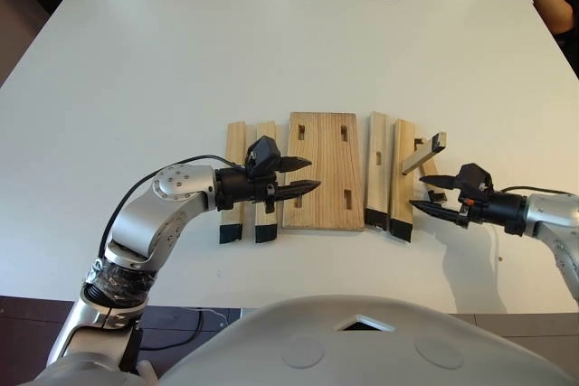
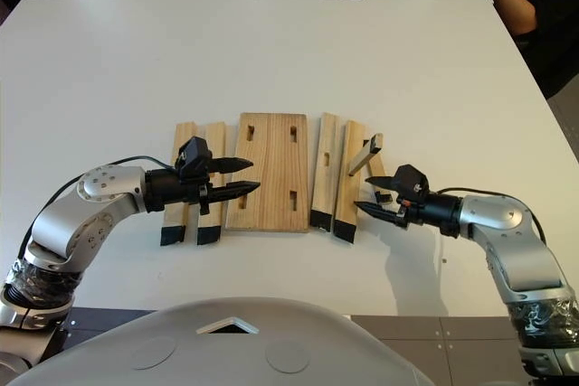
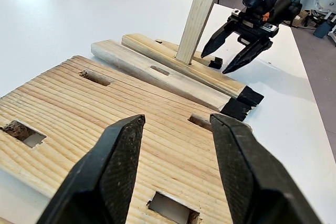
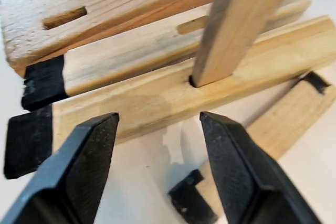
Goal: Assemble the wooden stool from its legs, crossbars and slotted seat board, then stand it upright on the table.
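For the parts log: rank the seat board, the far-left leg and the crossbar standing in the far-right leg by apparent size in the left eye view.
1. seat board, clearly largest.
2. far-left leg, long and narrow.
3. crossbar, smallest as seen; it stands up toward the camera, so its true length is unsure.

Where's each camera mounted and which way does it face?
Left eye: on head, looking forward-down at seat board; both arms show.
Right eye: stereo twin, same scene.
Left wrist: looks across seat board toward right gripper; left gripper in front.
Right wrist: faces crossbar slotted in leg; own jaws in front.
Both wrists share the crossbar.
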Available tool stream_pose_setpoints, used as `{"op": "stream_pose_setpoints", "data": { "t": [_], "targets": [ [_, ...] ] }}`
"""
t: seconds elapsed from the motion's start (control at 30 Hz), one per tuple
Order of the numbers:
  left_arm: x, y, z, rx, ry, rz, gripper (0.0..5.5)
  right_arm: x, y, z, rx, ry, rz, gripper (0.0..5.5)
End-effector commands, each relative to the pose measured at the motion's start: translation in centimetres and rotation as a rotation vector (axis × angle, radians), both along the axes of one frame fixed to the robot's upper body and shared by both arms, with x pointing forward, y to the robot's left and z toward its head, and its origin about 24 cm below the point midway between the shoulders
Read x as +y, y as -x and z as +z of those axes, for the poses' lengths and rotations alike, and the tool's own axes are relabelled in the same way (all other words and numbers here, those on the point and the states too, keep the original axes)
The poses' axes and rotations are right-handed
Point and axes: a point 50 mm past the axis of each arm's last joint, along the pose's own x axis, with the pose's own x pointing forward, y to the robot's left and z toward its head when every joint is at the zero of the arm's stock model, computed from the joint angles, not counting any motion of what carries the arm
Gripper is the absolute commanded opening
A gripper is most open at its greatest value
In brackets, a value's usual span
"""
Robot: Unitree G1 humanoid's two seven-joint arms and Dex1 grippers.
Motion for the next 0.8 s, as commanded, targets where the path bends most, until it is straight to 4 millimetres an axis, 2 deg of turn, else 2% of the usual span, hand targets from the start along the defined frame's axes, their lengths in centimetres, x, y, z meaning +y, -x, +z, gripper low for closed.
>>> {"op": "stream_pose_setpoints", "data": {
  "t": [0.03, 0.13, 0.2, 0.33, 0.43, 0.6, 0.8],
  "targets": [
    [0.0, 0.4, -0.2, -0.008, -0.014, 0.014, 2.30, -0.3, -0.9, 2.5, -0.079, 0.036, 0.029, 2.85],
    [0.0, 0.6, -0.4, -0.006, -0.018, 0.032, 2.30, 0.5, -0.4, 4.1, -0.087, -0.010, 0.020, 2.85],
    [0.1, 0.9, -0.6, -0.007, -0.020, 0.048, 2.30, 1.5, 0.4, 4.5, -0.072, -0.041, -0.011, 2.85],
    [0.2, 1.3, -0.9, -0.003, -0.020, 0.082, 2.30, 5.4, 3.5, 4.3, 0.028, -0.186, -0.034, 3.28],
    [-0.2, 1.1, -1.1, 0.001, -0.014, 0.094, 2.30, 7.0, 3.9, 3.2, 0.066, -0.197, -0.011, 3.33],
    [-0.7, 0.8, -1.0, -0.003, -0.002, 0.090, 2.30, 6.6, 3.0, 0.7, 0.087, -0.162, -0.071, 3.33],
    [-0.7, 1.1, -1.1, 0.007, 0.002, 0.097, 2.30, 4.5, 4.5, -1.5, 0.187, -0.059, -0.028, 3.33]
  ]
}}
